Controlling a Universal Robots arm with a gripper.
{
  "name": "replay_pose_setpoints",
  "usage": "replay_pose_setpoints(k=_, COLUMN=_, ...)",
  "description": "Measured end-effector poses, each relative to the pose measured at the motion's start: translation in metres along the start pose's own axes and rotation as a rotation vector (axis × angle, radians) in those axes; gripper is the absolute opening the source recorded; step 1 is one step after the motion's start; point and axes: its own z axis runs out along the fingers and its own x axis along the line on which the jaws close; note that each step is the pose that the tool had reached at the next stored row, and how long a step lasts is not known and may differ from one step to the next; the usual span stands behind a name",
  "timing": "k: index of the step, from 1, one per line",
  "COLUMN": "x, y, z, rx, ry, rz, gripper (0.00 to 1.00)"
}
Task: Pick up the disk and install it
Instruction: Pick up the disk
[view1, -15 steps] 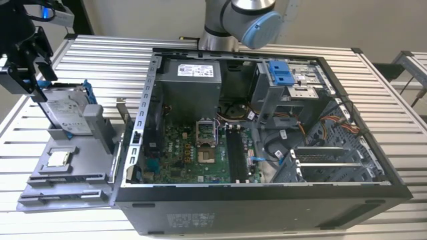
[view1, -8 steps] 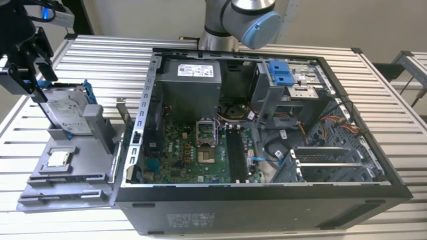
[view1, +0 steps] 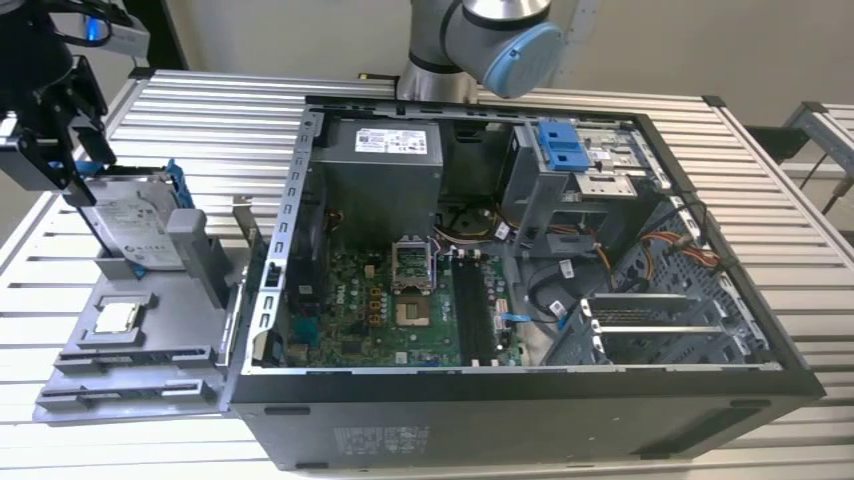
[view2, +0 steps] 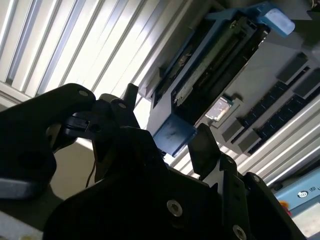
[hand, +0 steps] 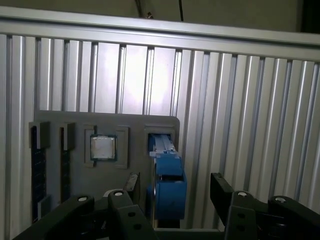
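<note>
The disk (view1: 134, 228), silver-grey with a white label and a blue carrier rail, stands on edge in a slot of the grey parts tray (view1: 147, 345) at the exterior view's left. My gripper (view1: 74, 165) hangs over the disk's upper end. In both wrist views the disk's blue end (hand: 167, 185) (view2: 172, 134) sits between my two black fingers (hand: 222, 192). A gap shows on each side of it in the first wrist view. The gripper (hand: 176, 187) (view2: 167, 122) is open and holds nothing.
An open computer case (view1: 534, 385) lies to the tray's right, with its motherboard (view1: 400, 300) exposed. A grey drive cage with a blue latch (view1: 561, 145) sits at the case's far side. A small square processor chip (view1: 118, 317) (hand: 102, 147) rests in the tray. All stand on a slatted metal table (view1: 200, 110).
</note>
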Motion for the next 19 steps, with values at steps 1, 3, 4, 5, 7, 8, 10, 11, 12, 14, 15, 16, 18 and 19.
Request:
replay_pose_setpoints(k=1, x=0.0000, y=0.0000, z=0.0005, rx=0.0000, ry=0.0000, rz=0.000, gripper=1.00)
replay_pose_setpoints(k=3, x=0.0000, y=0.0000, z=0.0010, rx=-0.0002, ry=0.0001, rz=0.000, gripper=1.00)
replay_pose_setpoints(k=4, x=0.0000, y=0.0000, z=0.0011, rx=-0.0004, ry=0.0002, rz=0.000, gripper=1.00)
replay_pose_setpoints(k=5, x=0.0000, y=0.0000, z=0.0013, rx=-0.0003, ry=0.0002, rz=0.000, gripper=1.00)
replay_pose_setpoints(k=7, x=0.0000, y=0.0000, z=0.0022, rx=0.0000, ry=0.0000, rz=0.000, gripper=1.00)
replay_pose_setpoints(k=8, x=0.0000, y=0.0000, z=0.0029, rx=0.0002, ry=-0.0001, rz=0.000, gripper=1.00)
replay_pose_setpoints(k=10, x=0.0001, y=0.0000, z=0.0039, rx=-0.0001, ry=0.0001, rz=0.000, gripper=1.00)
replay_pose_setpoints(k=11, x=0.0001, y=0.0000, z=0.0045, rx=-0.0001, ry=0.0001, rz=0.000, gripper=1.00)
replay_pose_setpoints(k=12, x=0.0001, y=0.0000, z=0.0051, rx=-0.0001, ry=0.0000, rz=0.000, gripper=1.00)
replay_pose_setpoints(k=14, x=0.0001, y=0.0000, z=0.0068, rx=-0.0001, ry=0.0001, rz=0.000, gripper=1.00)
replay_pose_setpoints(k=15, x=0.0001, y=0.0000, z=0.0076, rx=-0.0001, ry=0.0001, rz=0.000, gripper=1.00)
replay_pose_setpoints(k=16, x=0.0001, y=0.0000, z=0.0087, rx=-0.0001, ry=0.0000, rz=0.000, gripper=1.00)
replay_pose_setpoints(k=18, x=0.0001, y=0.0000, z=0.0109, rx=-0.0001, ry=0.0001, rz=0.000, gripper=1.00)
replay_pose_setpoints(k=19, x=0.0000, y=0.0000, z=0.0122, rx=-0.0002, ry=0.0002, rz=0.000, gripper=1.00)
